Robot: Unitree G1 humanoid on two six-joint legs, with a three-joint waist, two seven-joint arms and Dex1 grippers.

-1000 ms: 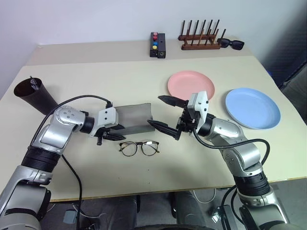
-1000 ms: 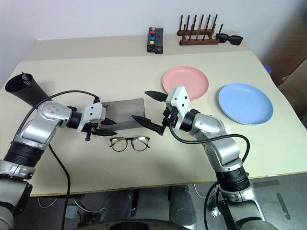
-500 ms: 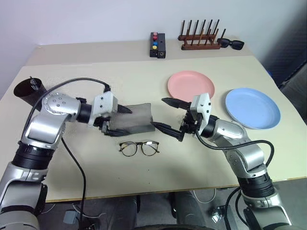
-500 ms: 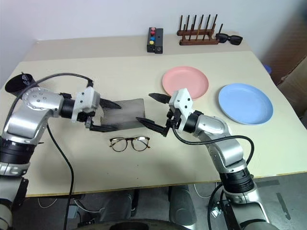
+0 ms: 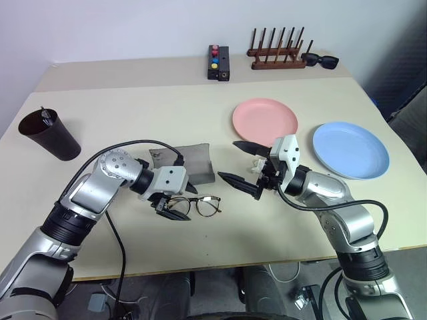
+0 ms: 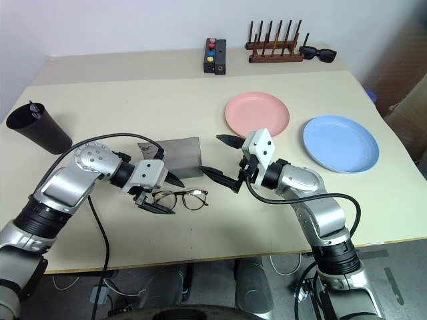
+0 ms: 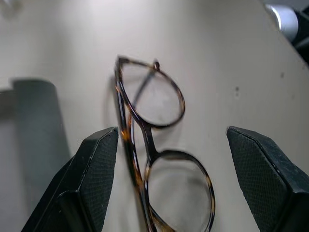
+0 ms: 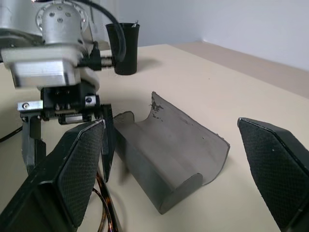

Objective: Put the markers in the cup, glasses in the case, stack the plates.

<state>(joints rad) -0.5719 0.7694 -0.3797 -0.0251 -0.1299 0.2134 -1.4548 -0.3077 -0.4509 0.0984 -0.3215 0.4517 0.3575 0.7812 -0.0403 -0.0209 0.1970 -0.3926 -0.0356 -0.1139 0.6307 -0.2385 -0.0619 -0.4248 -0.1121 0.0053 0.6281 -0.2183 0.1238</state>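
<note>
On the beige table (image 5: 133, 107), your markers are sitting in the cup (image 5: 50, 135). Your open left gripper (image 5: 175, 202) is straddling the glasses (image 5: 193, 207), six o'clock of the open case (image 5: 195, 164); your right gripper (image 5: 241, 163) is hanging wide open, empty. Plates (image 5: 264, 118) are lying unstacked.

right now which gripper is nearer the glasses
Left. The left gripper hangs open right over the glasses, its fingers straddling the frame. The right gripper is open too, off to the side by the grey case.
</note>
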